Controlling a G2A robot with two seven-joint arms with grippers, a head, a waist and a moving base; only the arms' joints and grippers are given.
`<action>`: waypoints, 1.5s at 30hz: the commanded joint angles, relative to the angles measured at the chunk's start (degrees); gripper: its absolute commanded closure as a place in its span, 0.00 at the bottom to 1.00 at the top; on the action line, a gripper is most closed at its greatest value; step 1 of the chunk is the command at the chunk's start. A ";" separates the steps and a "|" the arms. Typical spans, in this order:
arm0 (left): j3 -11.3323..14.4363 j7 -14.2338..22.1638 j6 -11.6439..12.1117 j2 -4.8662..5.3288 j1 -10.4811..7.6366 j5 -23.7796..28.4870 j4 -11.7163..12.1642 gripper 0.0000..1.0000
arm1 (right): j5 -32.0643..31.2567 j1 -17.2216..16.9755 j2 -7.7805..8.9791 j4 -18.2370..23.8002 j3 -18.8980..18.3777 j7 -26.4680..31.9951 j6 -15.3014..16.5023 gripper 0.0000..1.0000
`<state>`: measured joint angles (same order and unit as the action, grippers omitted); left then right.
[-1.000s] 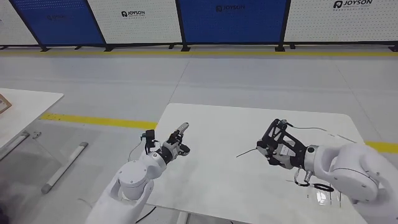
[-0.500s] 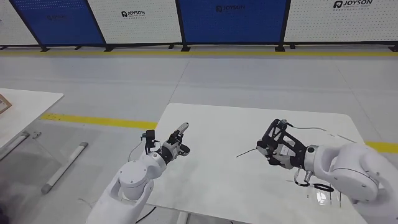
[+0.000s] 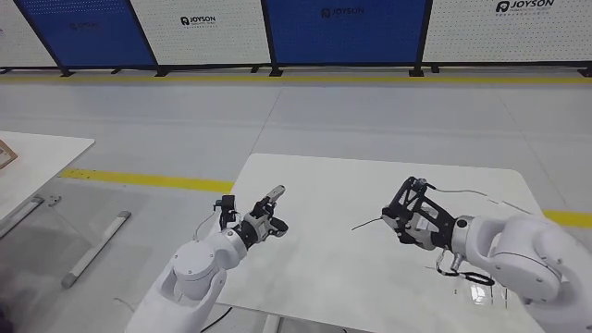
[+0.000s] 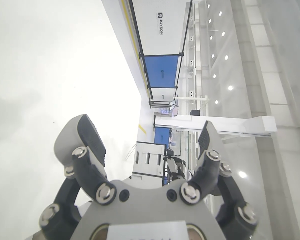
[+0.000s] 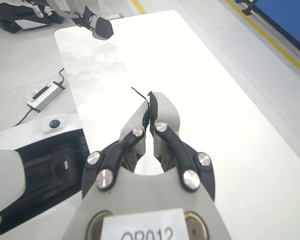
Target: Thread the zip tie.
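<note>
Standing on a pale grey floor is a white table (image 3: 333, 250) with rounded corners. The left arm (image 3: 199, 273) comes in at the table's left edge and the right arm (image 3: 513, 254) lies over its right side, the two well apart.

A grey box (image 5: 43, 96) with a black cable sits on the floor beside the table, on the robot's side.

The left gripper (image 3: 276, 210) is by the left edge of the table. Its fingers are spread wide, with the dark ribbed pads (image 4: 91, 132) facing each other across a broad gap, and there is nothing between them.

The right gripper (image 5: 149, 101) is over the table, right of the middle, and points toward the left one. Its fingers are pressed together at the tips and pinch the zip tie (image 5: 138, 93), a thin black strip. A short, slightly curved end of it sticks out past the fingertips toward the left gripper. From above, that free end (image 3: 365, 227) shows as a fine dark line over the white top, between the two grippers but much nearer the right one. How much of the strip runs back between the pads cannot be seen.

A small dark loop (image 3: 479, 279) of cable hangs from the right arm, at the near right side.
</note>
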<state>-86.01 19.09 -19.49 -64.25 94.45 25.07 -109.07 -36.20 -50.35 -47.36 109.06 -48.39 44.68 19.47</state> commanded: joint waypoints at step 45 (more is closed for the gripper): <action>16.12 2.99 0.01 5.40 -8.73 21.47 6.97 0.00 | -21.28 16.29 -2.00 1.30 23.99 -5.58 0.01 1.00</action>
<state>-70.22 21.76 -19.46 -58.76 85.62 45.15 -102.12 -57.48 -34.06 -49.36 110.36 -24.40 39.10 19.48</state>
